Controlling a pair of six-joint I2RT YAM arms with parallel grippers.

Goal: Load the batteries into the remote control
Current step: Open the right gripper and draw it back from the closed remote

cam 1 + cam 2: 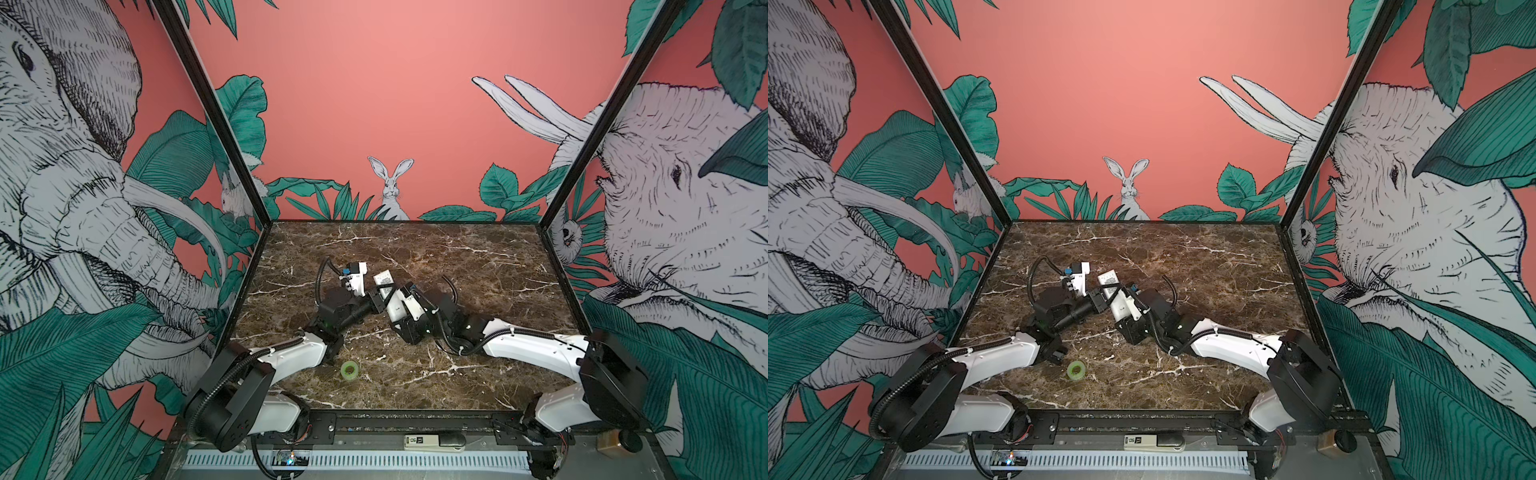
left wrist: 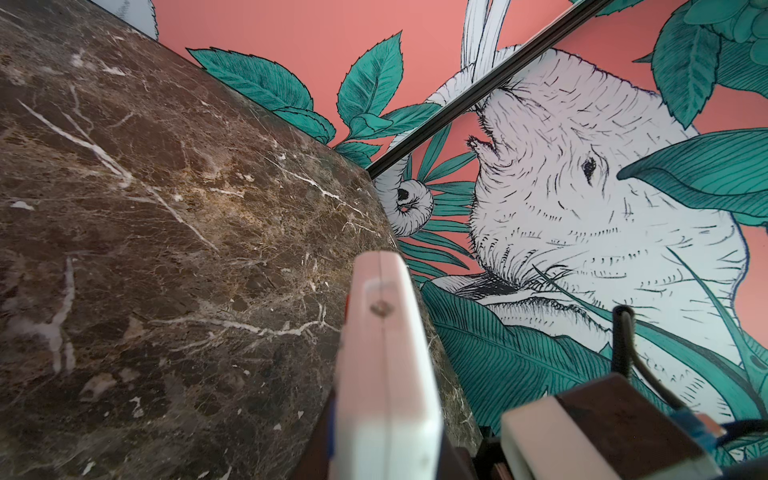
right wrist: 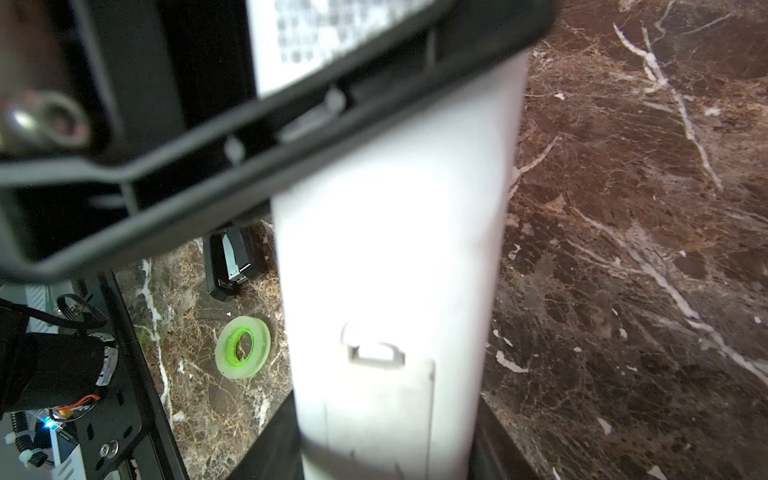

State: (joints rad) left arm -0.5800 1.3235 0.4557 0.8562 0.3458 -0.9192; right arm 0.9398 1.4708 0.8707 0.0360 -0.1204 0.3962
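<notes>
Above the middle of the marble table both grippers hold the white remote control (image 1: pixel 383 279) (image 1: pixel 1108 277). My left gripper (image 1: pixel 379 296) (image 1: pixel 1100 297) is shut on it; in the left wrist view the remote control (image 2: pixel 382 332) runs edge-on out from between the jaws of the left gripper (image 2: pixel 384 436). My right gripper (image 1: pixel 397 316) (image 3: pixel 386 436) grips the other end. In the right wrist view the remote control's plain white back (image 3: pixel 390 249) shows a closed cover latch, and dark fingers (image 3: pixel 484 440) press both sides. A left finger crosses it. The batteries are out of view.
A green tape roll (image 1: pixel 350 370) (image 1: pixel 1076 370) (image 3: pixel 243 347) lies on the marble table (image 1: pixel 478 270) near the front, by the left arm. A white device with a black end (image 1: pixel 432 442) sits on the front rail. Black frame posts stand at the back corners.
</notes>
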